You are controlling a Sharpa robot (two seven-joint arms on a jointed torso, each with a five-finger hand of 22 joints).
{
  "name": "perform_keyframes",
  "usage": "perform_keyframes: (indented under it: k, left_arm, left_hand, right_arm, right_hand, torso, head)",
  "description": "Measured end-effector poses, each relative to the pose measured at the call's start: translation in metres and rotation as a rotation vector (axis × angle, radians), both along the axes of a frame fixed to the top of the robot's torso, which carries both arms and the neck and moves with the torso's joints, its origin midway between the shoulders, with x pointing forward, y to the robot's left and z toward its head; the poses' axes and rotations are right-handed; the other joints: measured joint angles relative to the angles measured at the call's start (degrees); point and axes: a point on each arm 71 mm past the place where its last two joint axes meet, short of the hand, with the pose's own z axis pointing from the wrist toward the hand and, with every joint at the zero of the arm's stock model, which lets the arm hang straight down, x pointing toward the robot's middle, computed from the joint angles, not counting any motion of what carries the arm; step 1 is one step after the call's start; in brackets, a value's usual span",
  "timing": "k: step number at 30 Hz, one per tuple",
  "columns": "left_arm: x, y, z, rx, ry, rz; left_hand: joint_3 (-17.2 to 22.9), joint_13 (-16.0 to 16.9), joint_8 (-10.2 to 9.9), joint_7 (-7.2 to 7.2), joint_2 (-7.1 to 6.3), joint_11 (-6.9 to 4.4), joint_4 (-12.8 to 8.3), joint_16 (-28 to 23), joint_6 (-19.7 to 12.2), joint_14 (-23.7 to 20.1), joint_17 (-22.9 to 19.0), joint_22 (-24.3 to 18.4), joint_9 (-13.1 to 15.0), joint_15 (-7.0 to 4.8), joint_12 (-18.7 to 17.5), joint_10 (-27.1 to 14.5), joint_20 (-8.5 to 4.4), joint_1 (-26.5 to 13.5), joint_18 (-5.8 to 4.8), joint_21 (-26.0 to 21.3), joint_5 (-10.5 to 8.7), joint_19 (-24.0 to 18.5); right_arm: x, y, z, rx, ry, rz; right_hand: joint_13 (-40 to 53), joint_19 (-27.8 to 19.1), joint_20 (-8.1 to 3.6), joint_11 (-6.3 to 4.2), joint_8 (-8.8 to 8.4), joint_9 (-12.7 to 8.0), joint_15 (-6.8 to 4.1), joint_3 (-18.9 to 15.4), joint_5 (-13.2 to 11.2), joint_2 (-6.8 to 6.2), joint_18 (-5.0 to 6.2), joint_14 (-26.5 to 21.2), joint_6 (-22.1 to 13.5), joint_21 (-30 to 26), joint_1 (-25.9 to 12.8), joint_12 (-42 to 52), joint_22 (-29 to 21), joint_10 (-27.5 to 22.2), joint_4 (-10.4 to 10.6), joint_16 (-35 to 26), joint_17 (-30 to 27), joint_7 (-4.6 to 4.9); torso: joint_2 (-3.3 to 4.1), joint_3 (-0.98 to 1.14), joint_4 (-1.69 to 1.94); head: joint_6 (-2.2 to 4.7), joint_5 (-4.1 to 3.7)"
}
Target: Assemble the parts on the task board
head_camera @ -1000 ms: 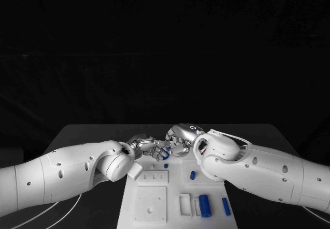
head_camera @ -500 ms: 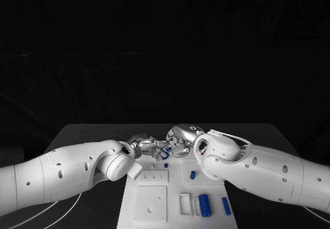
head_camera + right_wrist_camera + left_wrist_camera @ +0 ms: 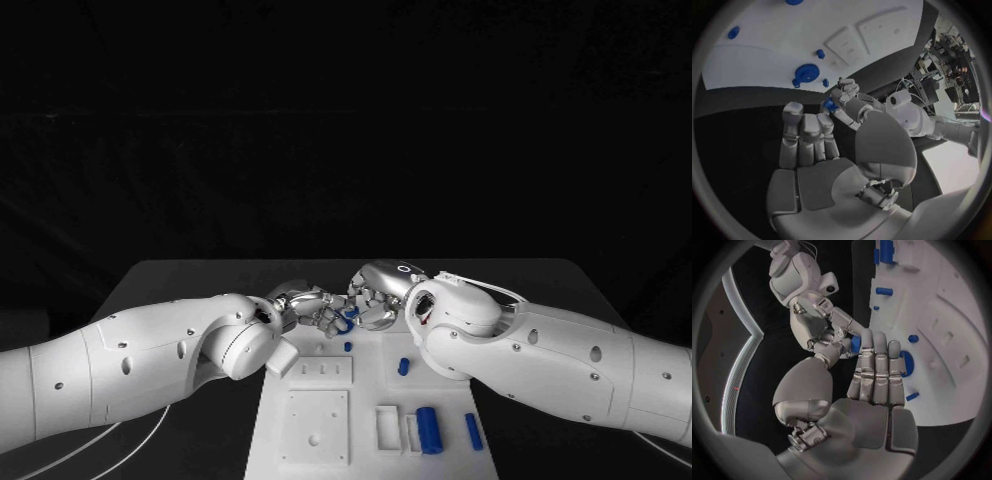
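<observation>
Over the far end of the white task board [image 3: 310,400] my left hand [image 3: 306,305] and right hand [image 3: 375,295] meet fingertip to fingertip. A small blue part [image 3: 346,318] sits between them, pinched from both sides. In the left wrist view the blue part [image 3: 856,344] lies between my left thumb and fingertips [image 3: 867,342], and the right hand [image 3: 826,320] reaches down onto it. From the right wrist, the blue part [image 3: 829,105] is at the tips of the left hand [image 3: 847,92]. A blue gear [image 3: 806,73] stands on the board below.
Several more blue parts lie on the board: a short peg [image 3: 348,347], a small piece [image 3: 404,367], a thick cylinder [image 3: 427,430] and a thin rod [image 3: 473,432]. A white block [image 3: 387,428] stands next to the cylinder. Both forearms flank the board's near half.
Both hands have stayed almost still, with the blue part between their fingertips throughout.
</observation>
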Motion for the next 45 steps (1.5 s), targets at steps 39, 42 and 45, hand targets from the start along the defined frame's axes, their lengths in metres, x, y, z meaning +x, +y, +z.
perform_keyframes:
  k: [39,42,45]
  left_arm:
    - [0.001,0.004,0.001,0.055,-0.025,0.020]
    - [0.000,0.008,0.001,0.069,-0.031,0.022]
    - [0.000,0.012,0.001,0.091,-0.037,0.026]
  left_hand:
    - [0.37,8.19,2.49,0.26,-1.44,-2.78,-1.47,9.20,1.99,3.33,1.09,0.00,0.48,-3.31,9.04,2.28,-0.49,-1.79,-0.73,6.24,6.91,0.91]
    - [0.23,8.59,2.48,0.24,-1.43,-2.88,-1.66,9.32,2.05,3.51,0.99,0.00,0.49,-3.50,9.39,2.38,-0.49,-1.78,-0.73,6.70,7.43,0.91]
    - [0.21,9.88,2.37,0.25,-1.44,-3.21,-2.10,10.27,2.53,3.88,0.99,0.00,0.49,-3.86,10.45,2.73,-0.49,-1.78,-0.73,7.55,8.34,0.91]
  right_arm:
    - [0.007,-0.020,-0.005,0.061,0.001,-0.048]
    - [0.011,-0.036,-0.004,0.088,-0.010,-0.074]
    - [0.017,-0.059,-0.004,0.115,-0.023,-0.114]
  right_hand:
    - [-4.34,-4.27,1.95,2.93,-4.91,-1.91,2.38,-4.49,-0.23,-5.63,0.41,-3.24,-5.21,-3.85,-3.40,-6.27,-0.24,-6.48,4.08,-4.65,-1.77,4.72]
    - [-5.05,-5.88,2.77,3.61,-5.53,-2.06,3.19,-5.99,0.06,-5.85,0.41,-4.43,-6.73,-5.24,-3.62,-7.05,-0.58,-7.72,3.78,-6.02,-2.46,5.44]
    - [-5.44,-6.27,3.16,3.79,-5.53,-2.01,3.27,-6.68,0.90,-5.96,0.45,-4.51,-7.02,-5.55,-3.73,-7.10,-0.60,-7.91,4.14,-6.18,-2.76,5.73]
  torso:
    - [-0.02,0.03,-0.07]
    - [-0.03,0.04,-0.07]
    - [-0.04,0.08,-0.09]
  head:
    - [-0.14,0.19]
    - [-0.18,0.30]
    - [-0.21,0.60]
